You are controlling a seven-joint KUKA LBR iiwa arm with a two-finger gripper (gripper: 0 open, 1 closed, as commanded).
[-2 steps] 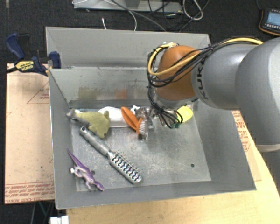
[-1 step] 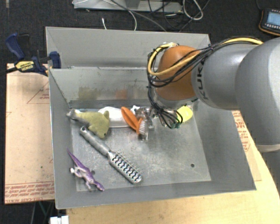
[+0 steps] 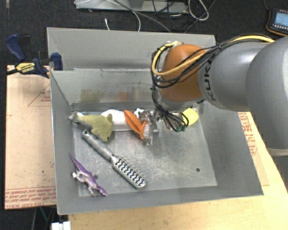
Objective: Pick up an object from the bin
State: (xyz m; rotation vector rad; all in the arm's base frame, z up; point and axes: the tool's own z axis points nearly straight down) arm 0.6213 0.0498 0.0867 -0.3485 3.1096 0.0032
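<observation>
My gripper [image 3: 151, 124] is low in the bin near the back wall, under the arm's wrist. Right against its left side lies an orange brush-like thing [image 3: 133, 121] with reddish bristles at its near end. A white object [image 3: 116, 117] lies just left of that, along the back wall. A yellow thing [image 3: 192, 116] pokes out on the gripper's right, partly hidden by the wrist. Whether the orange thing is gripped is hidden.
An olive-green soft toy [image 3: 100, 125] lies at the back left. A metal rasp-like tool [image 3: 114, 160] runs diagonally across the left middle. A purple lizard toy [image 3: 88, 177] sits at the front left corner. The arm and its cables cover the back right.
</observation>
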